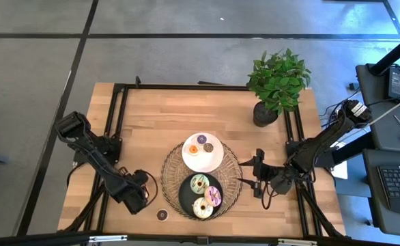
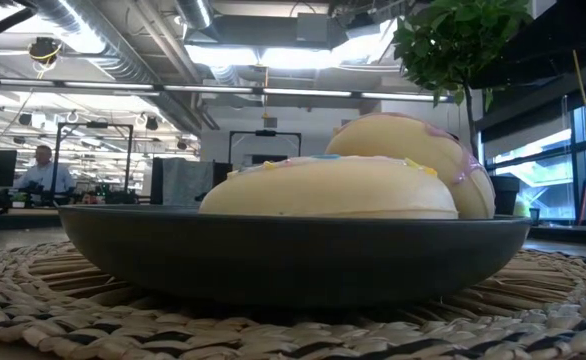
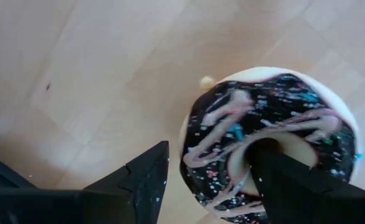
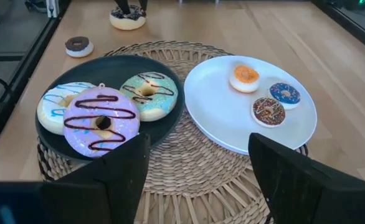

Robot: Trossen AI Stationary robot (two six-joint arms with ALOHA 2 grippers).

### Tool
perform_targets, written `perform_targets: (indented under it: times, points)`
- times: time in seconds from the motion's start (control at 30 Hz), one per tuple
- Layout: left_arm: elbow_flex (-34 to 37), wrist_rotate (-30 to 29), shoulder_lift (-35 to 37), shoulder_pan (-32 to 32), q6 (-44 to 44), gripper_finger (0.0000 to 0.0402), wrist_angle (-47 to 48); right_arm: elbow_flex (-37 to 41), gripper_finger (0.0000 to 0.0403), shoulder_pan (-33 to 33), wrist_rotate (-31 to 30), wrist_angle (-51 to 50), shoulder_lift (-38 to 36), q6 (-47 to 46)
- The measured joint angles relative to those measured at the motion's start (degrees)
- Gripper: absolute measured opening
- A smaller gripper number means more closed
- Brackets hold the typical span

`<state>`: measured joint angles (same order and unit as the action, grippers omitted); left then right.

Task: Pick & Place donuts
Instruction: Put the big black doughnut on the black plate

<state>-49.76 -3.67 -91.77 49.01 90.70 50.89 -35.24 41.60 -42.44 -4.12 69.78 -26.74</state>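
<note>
A chocolate-iced donut (image 3: 282,106) with pink drizzle and sprinkles lies flat on the bare wood left of the woven mat; it also shows in the right wrist view (image 4: 127,20). My left gripper (image 3: 210,152) (image 1: 144,183) is open above it, one finger down in the donut's hole and the other outside the ring. A black plate (image 1: 183,197) holds a green donut (image 4: 147,93), a purple striped one (image 4: 101,121) and a cream one (image 4: 58,102). A white plate (image 4: 226,118) carries three mini donuts. My right gripper (image 4: 201,186) (image 1: 258,174) hovers open at the mat's right edge. My left gripper comes at the chocolate donut from above, pointing down. One finger (image 3: 282,186) stands in the donut's hole (image 3: 263,146); whether it touches the ring I cannot tell. The other finger (image 3: 145,180) stands just outside the rim, a strip of wood showing between them.
Both plates sit on a round woven mat (image 1: 235,179). A mini brown donut (image 1: 162,214) lies on the wood near the table's near edge. A potted plant (image 1: 276,82) stands at the far right corner. Bare wood lies to the far left.
</note>
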Motion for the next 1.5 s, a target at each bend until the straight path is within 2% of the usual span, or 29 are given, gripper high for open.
perform_targets:
  times: [0.73, 0.87, 0.97, 1.1, 1.2, 1.37, 1.5]
  points:
    - [-0.1, -0.1, 0.0, 0.0, -5.0, 0.006, 0.1, 0.0, 0.0273, 0.0, 0.0, -0.1, 0.0, 0.2]
    - [-0.9, -3.3, 1.2, 0.0, -5.4, 0.0037, 0.3, 0.0, 0.0273, 0.0, 0.0, -0.1, 0.0, 0.3]
    - [-3.3, -10.6, 2.9, 0.0, -8.4, 0.0026, 0.2, 0.0, 0.0273, -0.2, 0.0, -0.1, 0.0, 0.3]
    - [-6.9, -25.8, 3.9, -0.5, -16.4, 0.0023, -1.4, 0.0, 0.0273, -0.2, 0.0, -0.2, 0.0, 0.3]
    - [-8.6, -31.1, 3.9, -2.4, -24.7, 0.0023, -7.4, 0.0, 0.0273, -0.2, 0.0, -0.2, 0.0, 0.3]
    - [-8.6, -31.3, 2.3, -7.7, -44.4, 0.0023, -25.6, 0.0, 0.0273, -0.2, 0.0, -0.2, 0.0, 0.2]
    - [-8.6, -25.4, -1.1, -12.2, -60.0, 0.0022, -40.1, 0.0, 0.0273, -0.2, 0.0, -0.2, 0.0, 0.1]
